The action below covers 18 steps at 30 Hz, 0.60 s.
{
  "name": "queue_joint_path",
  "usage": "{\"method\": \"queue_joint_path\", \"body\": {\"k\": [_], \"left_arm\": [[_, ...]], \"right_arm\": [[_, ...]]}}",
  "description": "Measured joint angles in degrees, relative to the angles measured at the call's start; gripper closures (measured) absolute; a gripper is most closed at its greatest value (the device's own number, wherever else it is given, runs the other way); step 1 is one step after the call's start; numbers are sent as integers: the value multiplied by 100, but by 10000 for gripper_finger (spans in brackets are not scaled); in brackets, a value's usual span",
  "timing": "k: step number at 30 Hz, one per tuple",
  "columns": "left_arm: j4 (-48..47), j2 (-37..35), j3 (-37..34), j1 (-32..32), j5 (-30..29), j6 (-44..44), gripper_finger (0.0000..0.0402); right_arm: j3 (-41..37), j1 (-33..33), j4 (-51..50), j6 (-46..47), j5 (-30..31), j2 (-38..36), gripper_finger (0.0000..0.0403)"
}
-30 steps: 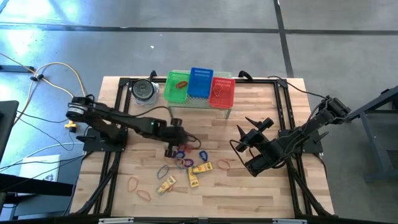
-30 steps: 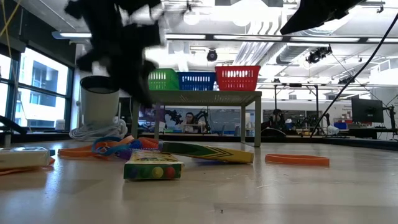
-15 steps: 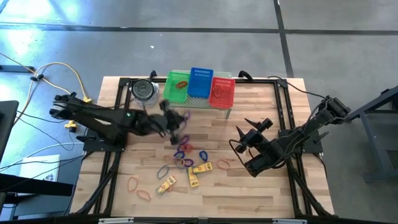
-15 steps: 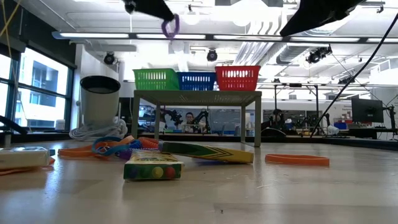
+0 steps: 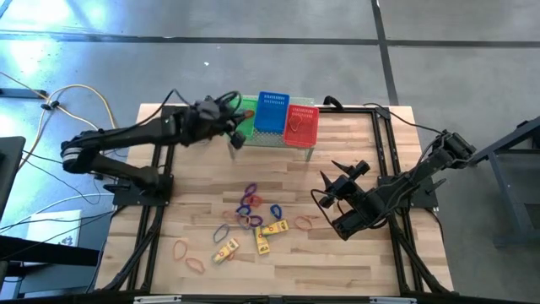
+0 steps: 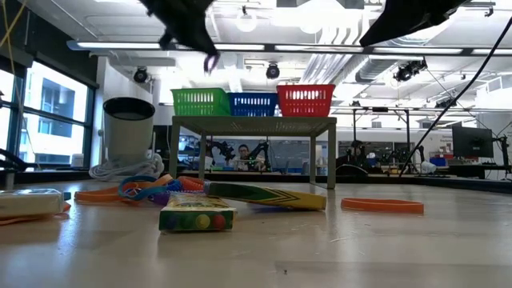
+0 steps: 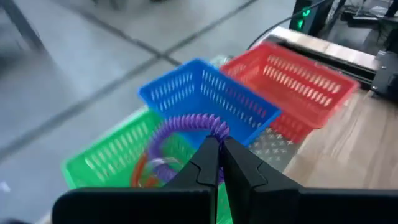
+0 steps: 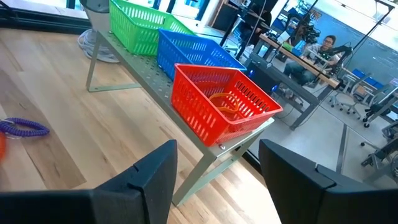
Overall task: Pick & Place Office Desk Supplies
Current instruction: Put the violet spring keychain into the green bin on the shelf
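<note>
We are listing a green mesh basket (image 5: 240, 118), a blue mesh basket (image 5: 272, 112) and a red mesh basket (image 5: 302, 124) along the bench's far edge. We are noting a purple coiled loop (image 7: 186, 127), orange-red band loops (image 5: 189, 257), yellow oblong pieces (image 5: 272, 229) and a pale striped wood bench (image 5: 354, 253).

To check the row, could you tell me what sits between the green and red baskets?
The blue basket sits between the green basket and the red basket, clearest in the high view.
</note>
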Motion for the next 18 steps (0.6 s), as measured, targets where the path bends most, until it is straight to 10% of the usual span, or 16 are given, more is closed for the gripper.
{"method": "queue_joint_path", "body": {"k": [18], "left_arm": [[4, 465, 0, 761, 939, -486, 334]], "right_arm": [[0, 1, 2, -148, 98, 0, 188]]}}
